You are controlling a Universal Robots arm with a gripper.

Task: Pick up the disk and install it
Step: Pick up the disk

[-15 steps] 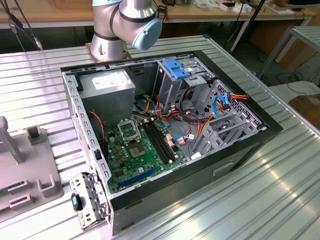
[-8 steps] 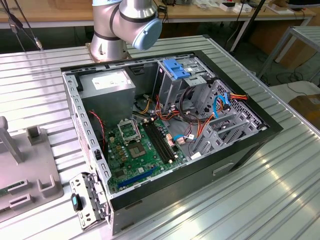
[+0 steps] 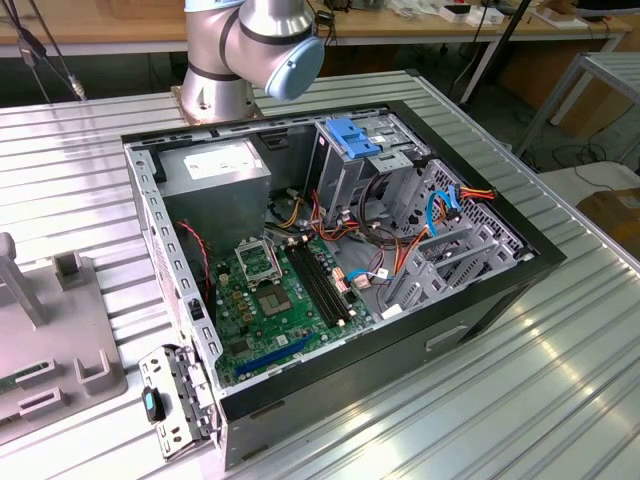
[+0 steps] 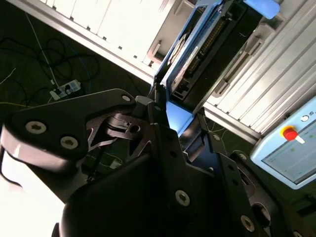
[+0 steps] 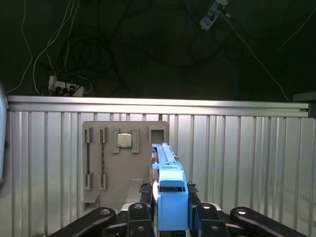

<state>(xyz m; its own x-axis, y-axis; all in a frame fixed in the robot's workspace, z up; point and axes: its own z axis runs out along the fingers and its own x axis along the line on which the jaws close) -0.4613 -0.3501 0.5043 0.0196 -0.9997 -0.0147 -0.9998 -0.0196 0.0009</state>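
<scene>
Your exterior view gives you the one open computer case (image 3: 340,250) lying on the ribbed metal table (image 3: 520,400), with the arm's grey base (image 3: 215,60) behind it and a single blue latch (image 3: 352,135) atop the metal drive cage; for the gripper (image 5: 170,197), look to the wrist views. In the first wrist view its two black fingers (image 5: 144,195) are clamped on the disk (image 5: 165,158), one on each side. The disk stands on edge between them with its bright blue plastic carrier towards you, over the table at the edge of the flat grey tray (image 5: 106,168) (one square chip (image 5: 124,140) sits in a pocket of that tray). The second wrist view shows you the disk's flat face, black and framed in blue, reaching out past the gripper's matte black, bolted body, and one pale pendant (image 4: 291,148) with a round red button (image 4: 289,133)
</scene>
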